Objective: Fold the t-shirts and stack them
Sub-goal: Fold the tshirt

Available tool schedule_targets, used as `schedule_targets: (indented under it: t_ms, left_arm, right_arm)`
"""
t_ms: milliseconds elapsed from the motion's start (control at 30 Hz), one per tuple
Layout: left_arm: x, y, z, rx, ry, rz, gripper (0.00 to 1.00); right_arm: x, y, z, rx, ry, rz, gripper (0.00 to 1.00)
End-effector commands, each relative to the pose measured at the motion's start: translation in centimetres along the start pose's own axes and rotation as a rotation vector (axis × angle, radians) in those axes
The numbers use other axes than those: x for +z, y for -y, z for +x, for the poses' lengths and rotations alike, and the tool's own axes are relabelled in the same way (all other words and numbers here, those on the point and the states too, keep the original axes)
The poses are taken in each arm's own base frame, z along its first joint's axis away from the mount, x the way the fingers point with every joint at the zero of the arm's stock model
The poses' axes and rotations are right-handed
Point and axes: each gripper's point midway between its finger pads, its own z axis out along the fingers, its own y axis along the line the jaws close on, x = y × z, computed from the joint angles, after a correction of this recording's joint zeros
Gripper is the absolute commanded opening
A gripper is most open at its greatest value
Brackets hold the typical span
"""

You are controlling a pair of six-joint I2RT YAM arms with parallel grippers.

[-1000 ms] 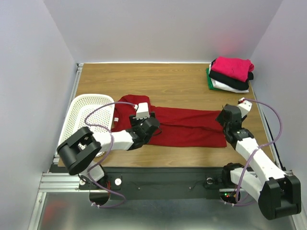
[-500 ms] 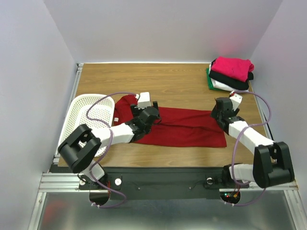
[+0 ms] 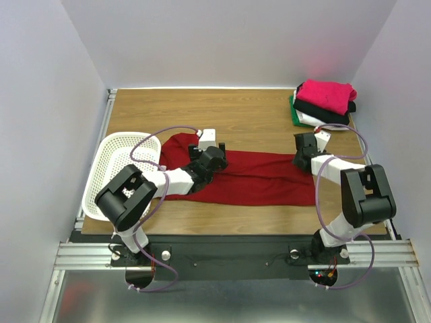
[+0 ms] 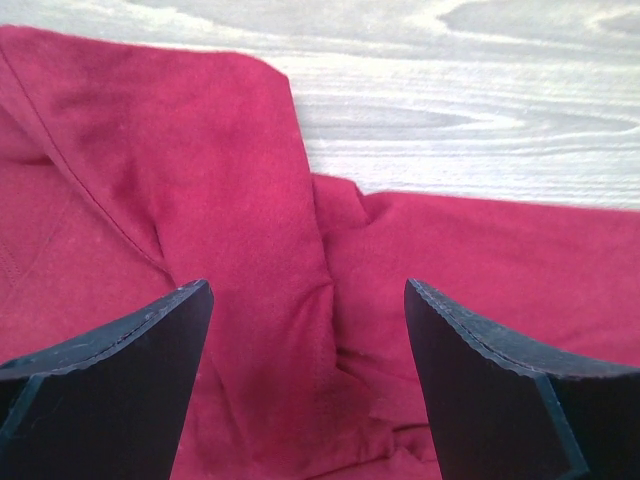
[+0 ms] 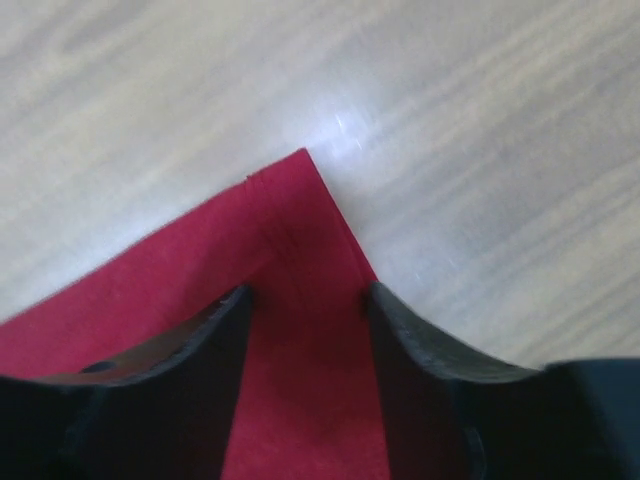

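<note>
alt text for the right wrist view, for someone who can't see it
A pointed corner of the dark red t-shirt lies flat on a pale wooden table, seen close up from above. The two black fingers stand apart at the bottom of the frame, one on each side of the corner, with the cloth lying between them.

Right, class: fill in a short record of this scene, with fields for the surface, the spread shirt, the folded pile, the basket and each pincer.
Surface: wooden table
Spread shirt: dark red shirt, lying lengthwise across the near middle
Folded pile: stack at the far right corner, pink on top, black beneath, white and green lower
Basket: white basket at the left edge
Left pincer: open, over the shirt's sleeve end
Right pincer: jaws apart, straddling the shirt's corner
</note>
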Motion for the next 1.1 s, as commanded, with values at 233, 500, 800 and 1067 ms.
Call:
schedule_targets:
  t_ms: [233,500,800,1067]
  left_arm:
    - [1.8,-1.0,0.6,-0.002,-0.015,-0.011,0.81]
    - [2.5,-2.6,1.6,0.001,-0.035,-0.052,0.72]
    - [2.6,-3.3,1.5,0.005,-0.038,-0.068,0.14]
    - [1.2,-5.6,0.5,-0.040,-0.014,-0.096,0.00]
  right_arm:
    - [1.4,-1.5,-3.1,0.060,0.049,0.002,0.27]
    - [1.9,-2.1,-3.4,0.048,0.048,0.001,0.08]
    - [2.2,-1.6,-3.8,0.046,0.058,0.025,0.00]
    - [2.2,-1.6,-5.2,0.057,0.083,0.030,0.00]
